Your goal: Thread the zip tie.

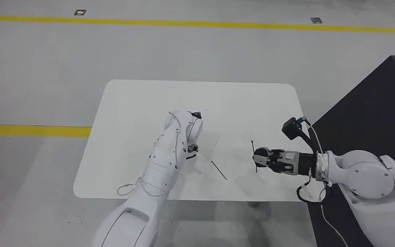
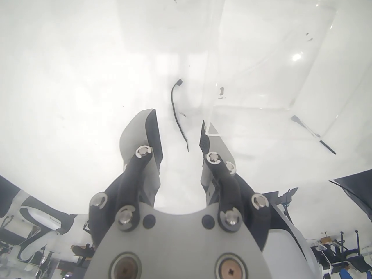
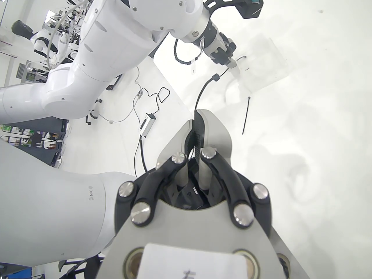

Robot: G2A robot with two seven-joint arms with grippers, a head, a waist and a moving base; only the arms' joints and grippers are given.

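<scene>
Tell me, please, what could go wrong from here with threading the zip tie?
1. The right gripper is shut on the held tie near its middle, leaving a long free length that ends in the head. That length may flex and miss.
2. The left gripper has its jaws open over a curved tie, right beside a clear box. Closing could catch the box wall instead.

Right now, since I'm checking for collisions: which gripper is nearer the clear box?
Left. The left gripper sits open beside the clear box; the right gripper is far off, shut on a zip tie.
</scene>
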